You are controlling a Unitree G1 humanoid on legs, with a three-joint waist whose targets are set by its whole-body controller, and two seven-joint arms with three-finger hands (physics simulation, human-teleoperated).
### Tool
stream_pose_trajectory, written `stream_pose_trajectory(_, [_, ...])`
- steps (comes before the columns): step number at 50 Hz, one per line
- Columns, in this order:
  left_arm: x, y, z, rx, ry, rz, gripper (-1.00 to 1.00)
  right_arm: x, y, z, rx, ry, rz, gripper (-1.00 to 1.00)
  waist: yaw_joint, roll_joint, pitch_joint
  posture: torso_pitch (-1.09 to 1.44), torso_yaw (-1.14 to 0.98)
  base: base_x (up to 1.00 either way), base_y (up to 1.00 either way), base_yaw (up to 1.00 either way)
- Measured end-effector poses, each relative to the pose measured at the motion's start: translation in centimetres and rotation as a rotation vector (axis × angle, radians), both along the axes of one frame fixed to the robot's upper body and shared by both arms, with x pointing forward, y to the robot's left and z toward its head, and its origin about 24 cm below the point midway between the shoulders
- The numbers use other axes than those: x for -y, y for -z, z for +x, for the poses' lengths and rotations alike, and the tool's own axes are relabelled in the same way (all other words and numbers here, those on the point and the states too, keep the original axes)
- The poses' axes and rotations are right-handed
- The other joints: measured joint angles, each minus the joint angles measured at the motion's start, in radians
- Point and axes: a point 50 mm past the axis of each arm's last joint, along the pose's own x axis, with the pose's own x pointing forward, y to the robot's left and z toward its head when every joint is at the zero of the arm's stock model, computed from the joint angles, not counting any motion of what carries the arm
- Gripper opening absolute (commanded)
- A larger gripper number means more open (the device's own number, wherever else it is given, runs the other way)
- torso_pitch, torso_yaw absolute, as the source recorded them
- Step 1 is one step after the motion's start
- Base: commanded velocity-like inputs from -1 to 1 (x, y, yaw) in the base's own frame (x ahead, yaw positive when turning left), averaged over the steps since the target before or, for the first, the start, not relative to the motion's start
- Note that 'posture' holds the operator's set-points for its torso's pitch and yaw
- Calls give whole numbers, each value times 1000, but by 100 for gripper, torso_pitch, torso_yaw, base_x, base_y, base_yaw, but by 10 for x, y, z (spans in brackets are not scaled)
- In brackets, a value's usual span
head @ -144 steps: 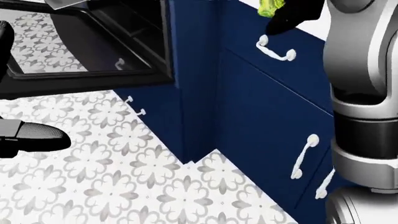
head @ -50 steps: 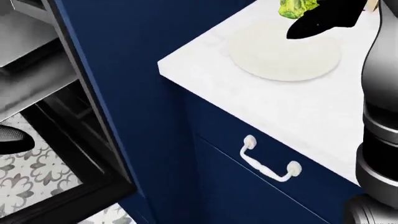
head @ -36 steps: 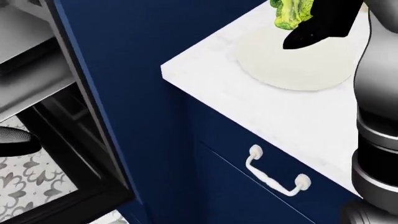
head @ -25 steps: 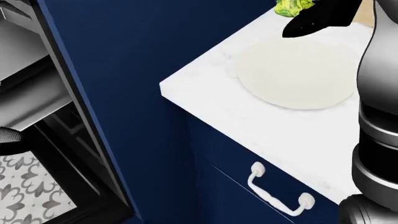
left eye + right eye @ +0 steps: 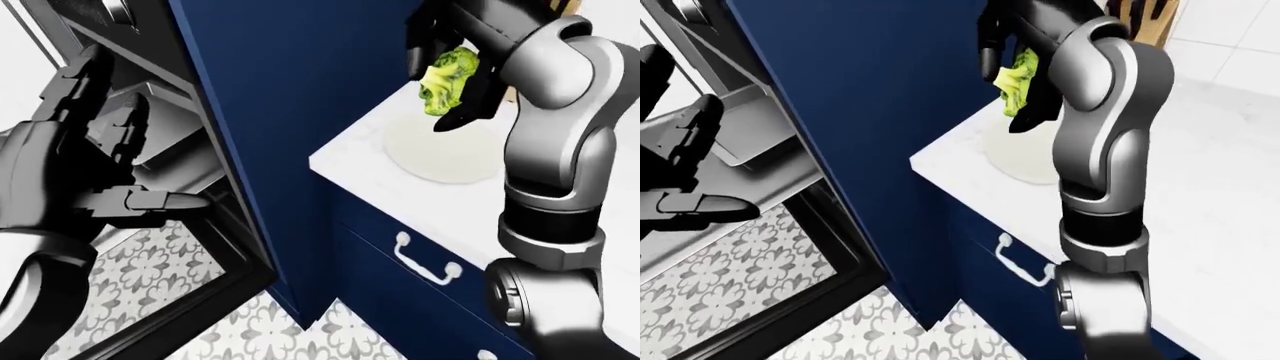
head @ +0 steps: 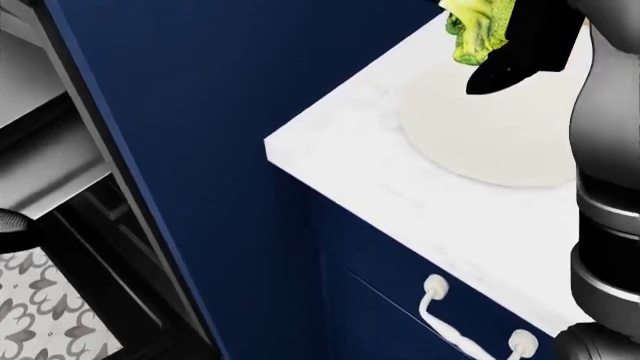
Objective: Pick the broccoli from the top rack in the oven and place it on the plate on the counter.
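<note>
Green broccoli (image 5: 445, 80) gripped, right hand (image 5: 468, 71) above plate (image 6: 500, 131)

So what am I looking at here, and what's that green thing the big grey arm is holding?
These are computer-made pictures from cameras on a robot's head, looking down over its own arms. Two are its left and right eyes; the third looks more steeply down. The grey arm is its right arm, and the right robot hand grips a piece of broccoli. Below it a pale round plate sits on the white counter, above blue cupboards. The left robot hand, fingers open and holding nothing, is near the open oven.
</note>
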Motion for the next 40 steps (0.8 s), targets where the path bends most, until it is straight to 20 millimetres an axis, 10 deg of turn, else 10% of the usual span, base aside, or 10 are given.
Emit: stream_pose_trajectory(40, [-2, 0, 1, 0, -5, 0, 100, 32, 77, 91, -183, 238, -45, -100, 9, 7, -15, 0, 0, 0, 0, 0])
